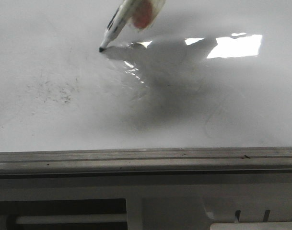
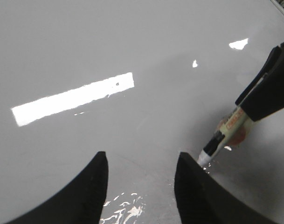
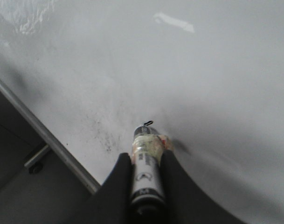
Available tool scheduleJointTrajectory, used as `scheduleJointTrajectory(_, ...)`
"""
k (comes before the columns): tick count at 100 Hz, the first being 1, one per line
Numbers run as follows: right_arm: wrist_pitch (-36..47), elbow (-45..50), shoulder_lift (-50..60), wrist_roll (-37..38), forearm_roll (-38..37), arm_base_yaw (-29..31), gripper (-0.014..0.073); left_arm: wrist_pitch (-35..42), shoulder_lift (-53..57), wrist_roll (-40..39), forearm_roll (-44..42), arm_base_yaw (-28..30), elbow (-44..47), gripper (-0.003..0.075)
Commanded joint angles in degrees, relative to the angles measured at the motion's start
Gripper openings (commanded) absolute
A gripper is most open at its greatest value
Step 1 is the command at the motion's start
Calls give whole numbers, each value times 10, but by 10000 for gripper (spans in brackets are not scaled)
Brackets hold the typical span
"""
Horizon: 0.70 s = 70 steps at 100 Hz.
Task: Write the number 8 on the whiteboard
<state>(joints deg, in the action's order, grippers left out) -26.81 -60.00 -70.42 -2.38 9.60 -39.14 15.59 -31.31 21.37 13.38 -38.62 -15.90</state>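
Front view: I see the marker (image 1: 118, 23) tip touching the whiteboard (image 1: 193, 120); no hand shows here. Left wrist view: my left hand (image 2: 141, 186) hangs wide apart, empty, the marker just beside it. Right wrist view: my right hand (image 3: 144, 186) clamps the marker, a small stroke (image 3: 148, 123) at its tip.

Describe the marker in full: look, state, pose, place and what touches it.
The marker has a pale barrel with dark printing, a band of yellowish tape with a reddish patch around it, and a dark neck ending in a black tip. It is uncapped and tilted, tip down on the whiteboard. The right gripper clamps its barrel between two dark fingers. A tiny dark stroke shows at the tip; grey speckled smudges lie nearby.
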Motion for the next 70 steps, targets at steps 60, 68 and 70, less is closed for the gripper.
scheduleJointTrajectory(60,-26,-27,-10,1,-15,-6,-52,40,-1,1,3,1,-18,315)
scheduleJointTrajectory(68,-5,-32,-13,1,-15,-8,-52,40,-1,1,3,1,-18,315)
scheduleJointTrajectory(70,-4,-33,-13,1,-15,-8,-52,40,-1,1,3,1,-18,315)
